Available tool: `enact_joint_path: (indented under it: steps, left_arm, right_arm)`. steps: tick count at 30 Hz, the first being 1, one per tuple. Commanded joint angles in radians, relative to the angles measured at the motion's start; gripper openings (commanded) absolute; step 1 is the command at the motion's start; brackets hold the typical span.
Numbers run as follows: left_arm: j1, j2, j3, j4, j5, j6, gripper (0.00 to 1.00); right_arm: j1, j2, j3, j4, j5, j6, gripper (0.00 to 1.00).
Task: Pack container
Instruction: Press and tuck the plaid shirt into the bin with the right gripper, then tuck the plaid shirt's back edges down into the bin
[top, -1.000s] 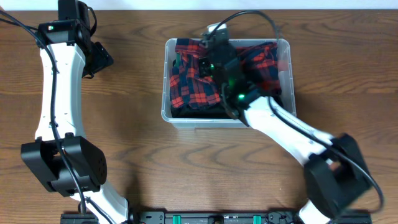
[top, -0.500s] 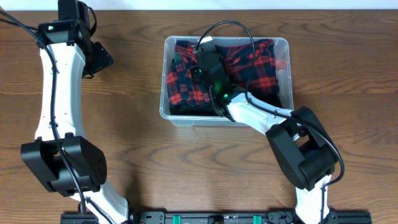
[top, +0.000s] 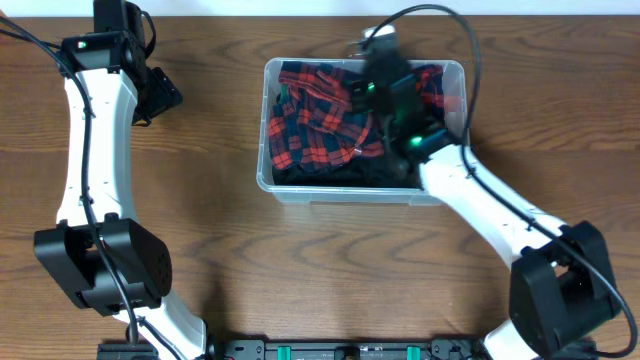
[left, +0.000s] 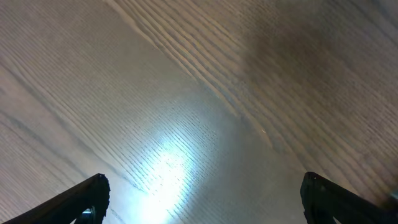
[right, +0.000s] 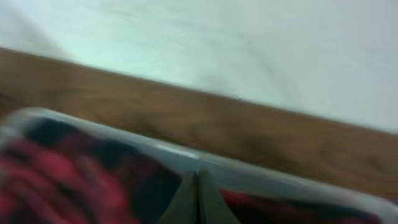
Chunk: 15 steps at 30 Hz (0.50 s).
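The container (top: 263, 130), a clear plastic bin, stands at the back middle of the table and is filled with red and dark plaid cloth (top: 310, 130). My right gripper (top: 383, 62) hangs over the bin's middle, near the back rim. In the blurred right wrist view its fingers (right: 199, 194) are pressed together with nothing between them, just above the cloth (right: 68, 180) and short of the bin's rim (right: 168, 149). My left gripper (top: 165, 97) is at the far left, well away from the bin. Its jaws (left: 205, 205) stand wide apart over bare wood.
The brown wooden table (top: 220, 260) runs all around the bin. A pale wall (right: 249, 43) rises beyond the table's back edge. A black cable (top: 465, 70) loops from the right arm over the bin's right end.
The right arm swung from just left of the bin's middle to over its middle, with its gripper staying shut. The left arm has not moved.
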Motion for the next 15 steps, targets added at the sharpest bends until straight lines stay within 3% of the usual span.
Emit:
enact_joint_path:
  steps: [1,9,15]
  left_arm:
    - [0.004,0.006,-0.005,-0.003,-0.005,-0.002,0.98]
    - [0.004,0.006,-0.005,-0.003,-0.005,-0.002,0.98]
    - [0.004,0.006,-0.005,-0.003,-0.005,-0.002,0.98]
  right_arm:
    - [-0.056,0.065,-0.009,-0.08,-0.002,0.034,0.01]
    - [-0.092,0.199,-0.009,-0.166,-0.104,0.063,0.01]
    - [-0.085,0.076,-0.008,-0.103,-0.109,0.063,0.01]
